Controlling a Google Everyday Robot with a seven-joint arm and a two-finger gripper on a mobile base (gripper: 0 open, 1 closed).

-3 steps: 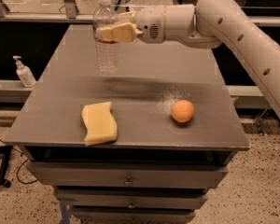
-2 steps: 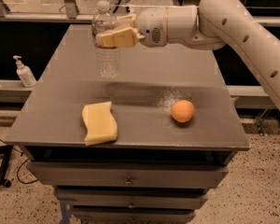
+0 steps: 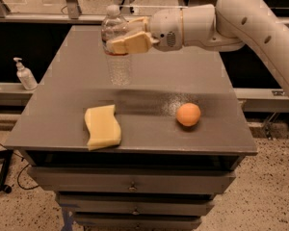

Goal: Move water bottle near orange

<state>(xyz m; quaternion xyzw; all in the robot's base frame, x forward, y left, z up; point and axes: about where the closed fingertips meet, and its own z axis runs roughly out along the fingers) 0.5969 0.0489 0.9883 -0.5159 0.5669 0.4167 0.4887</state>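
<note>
The water bottle point(image 3: 116, 57) is clear ribbed plastic with a white cap. It hangs upright above the back left of the grey table point(image 3: 58, 109). My gripper point(image 3: 125, 36) reaches in from the right on a white arm and is shut on the bottle's upper part, at its label band. The orange point(image 3: 188, 114) lies on the table at the front right, well to the right of the bottle and nearer the front.
A pale yellow wavy-edged sponge point(image 3: 102, 126) lies at the table's front left. A small white pump dispenser bottle point(image 3: 25, 74) stands on a ledge left of the table. Drawers point(image 3: 130, 183) sit below the tabletop.
My gripper and the water bottle have shifted slightly to the right and toward the front. The orange and sponge have not moved.
</note>
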